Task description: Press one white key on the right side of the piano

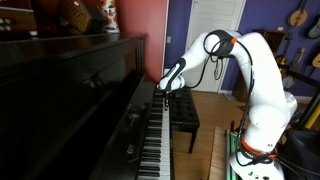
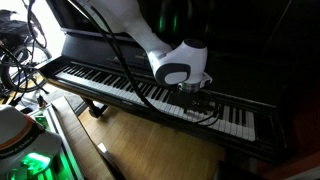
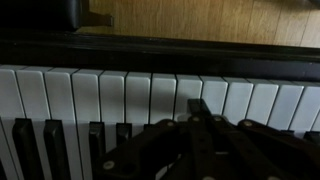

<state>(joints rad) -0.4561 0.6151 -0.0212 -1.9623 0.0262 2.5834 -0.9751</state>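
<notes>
Piano [image 1: 90, 85] is occupying its usual place, with its keyboard [image 2: 100, 80] facing the arm. The hand [image 2: 196, 97] is hovering low over the right-hand keys with its fingers drawn together to one tip (contact cannot be confirmed), probably so that it is striking only one narrow white key [image 3: 188, 92]. Count: one piano, one hand, one bench [image 1: 184, 110].

Upright piano [image 1: 90, 75]: glossy black case, fallboard open, standing on a wood floor [image 2: 130, 150]. The long keyboard [image 2: 105, 80] is partly visible in both exterior views. In the wrist view the white keys [image 3: 110, 95] sit side by side and level, with black keys [image 3: 28, 150] grouped at the lower edge.
</notes>
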